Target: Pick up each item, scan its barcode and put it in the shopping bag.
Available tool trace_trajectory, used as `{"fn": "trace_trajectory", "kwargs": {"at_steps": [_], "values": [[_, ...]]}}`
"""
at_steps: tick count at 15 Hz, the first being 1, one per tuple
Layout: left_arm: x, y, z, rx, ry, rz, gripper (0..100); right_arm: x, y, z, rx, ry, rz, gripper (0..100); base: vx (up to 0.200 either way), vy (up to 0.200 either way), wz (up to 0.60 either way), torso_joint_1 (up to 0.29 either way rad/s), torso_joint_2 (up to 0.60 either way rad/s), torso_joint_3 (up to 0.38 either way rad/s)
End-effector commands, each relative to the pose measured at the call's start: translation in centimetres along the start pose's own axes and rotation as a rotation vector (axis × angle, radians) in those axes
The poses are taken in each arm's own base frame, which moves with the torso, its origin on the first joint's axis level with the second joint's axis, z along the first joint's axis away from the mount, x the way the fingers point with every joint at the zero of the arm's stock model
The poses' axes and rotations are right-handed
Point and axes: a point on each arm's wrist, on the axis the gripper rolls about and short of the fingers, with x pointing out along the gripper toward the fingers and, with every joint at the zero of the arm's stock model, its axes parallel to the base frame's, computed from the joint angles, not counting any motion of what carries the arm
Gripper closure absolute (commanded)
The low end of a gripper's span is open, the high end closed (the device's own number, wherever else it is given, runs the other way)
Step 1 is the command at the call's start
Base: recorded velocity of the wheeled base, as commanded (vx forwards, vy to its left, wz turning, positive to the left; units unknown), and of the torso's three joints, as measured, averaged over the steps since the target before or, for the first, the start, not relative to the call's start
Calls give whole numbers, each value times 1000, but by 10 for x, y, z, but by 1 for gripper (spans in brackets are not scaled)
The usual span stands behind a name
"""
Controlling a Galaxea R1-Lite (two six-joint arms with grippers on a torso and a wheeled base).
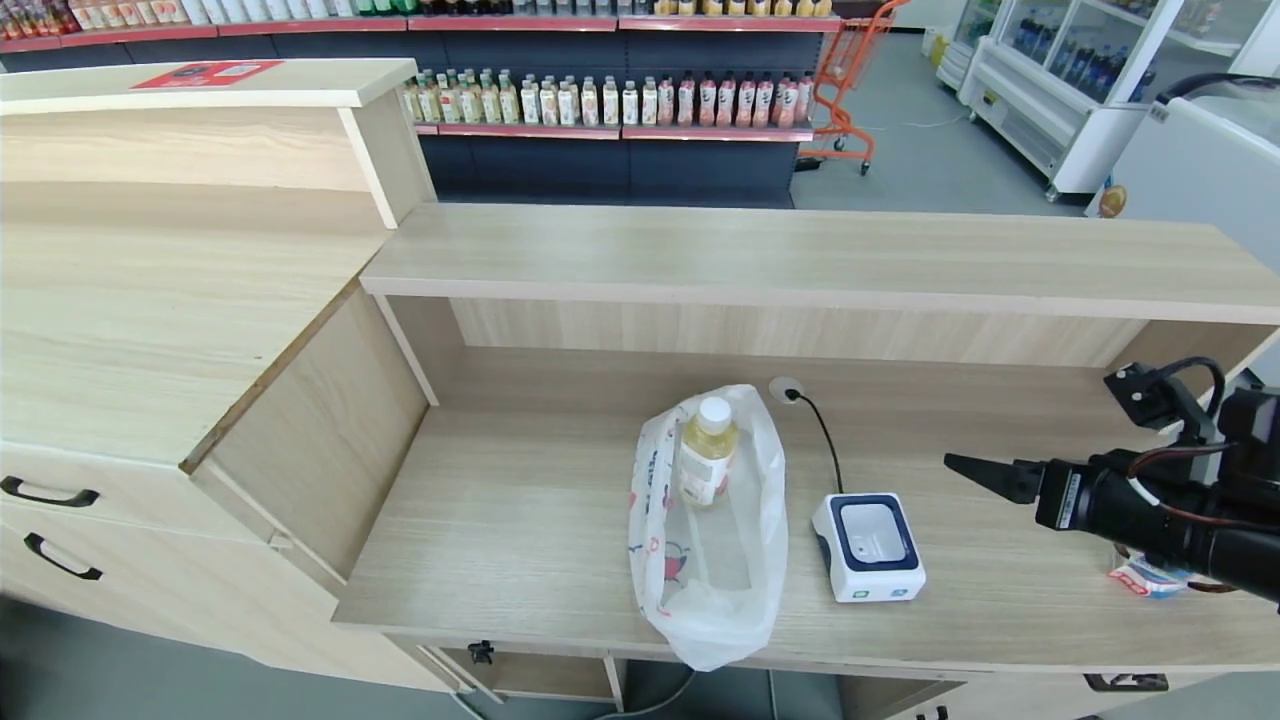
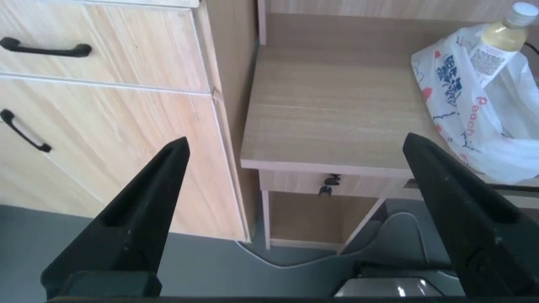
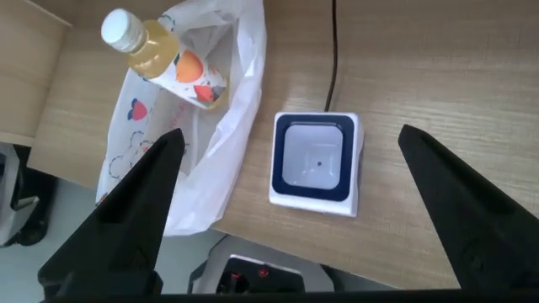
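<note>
So far, one item looks dealt with: a drink bottle [image 1: 708, 455] with a white cap and pale yellow contents lies inside the shopping bag [image 1: 735, 590], toward the bag's far end, on the wooden surface [image 1: 500, 540]. Whether its barcode was read cannot be told from these views. The barcode scanner [image 1: 868, 545] sits just beside the bag on the robot's right, window up, with nothing over it, and its cable [image 1: 822, 432] runs to the back of the surface.

What is probably left is a small packet [image 1: 1145, 580] at the right end of the surface, partly hidden under the right arm and too covered to identify. It would need picking up, scanning and bagging.

The right tool [image 3: 290, 133] hangs above the scanner with its fingers wide apart and nothing between them. The left tool [image 2: 295, 143] hovers off the near left corner of the surface, well apart from the bag, also spread and empty.

Counted: one bottle, one bag, one scanner, one packet, two tools.
</note>
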Motion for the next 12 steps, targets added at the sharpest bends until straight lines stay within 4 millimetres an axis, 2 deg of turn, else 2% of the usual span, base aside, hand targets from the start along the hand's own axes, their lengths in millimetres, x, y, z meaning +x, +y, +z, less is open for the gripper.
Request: {"fn": "trace_trajectory", "kwargs": {"at_steps": [1,3,9,12], "values": [[0,0,0,-1,-1,0,0,-3,0,1,-2,-10,-4,0,0,0,0,0,0,0],[0,0,0,-2,1,0,0,-5,-3,1,5,-10,-17,0,0,0,0,0,0,0],[0,0,0,6,1,0,0,-25,-10,6,83,-58,-77,0,0,-200,0,9,3,2],[0,0,0,4,1,0,0,-40,-3,8,157,-53,-84,0,0,-200,0,4,7,4]]}}
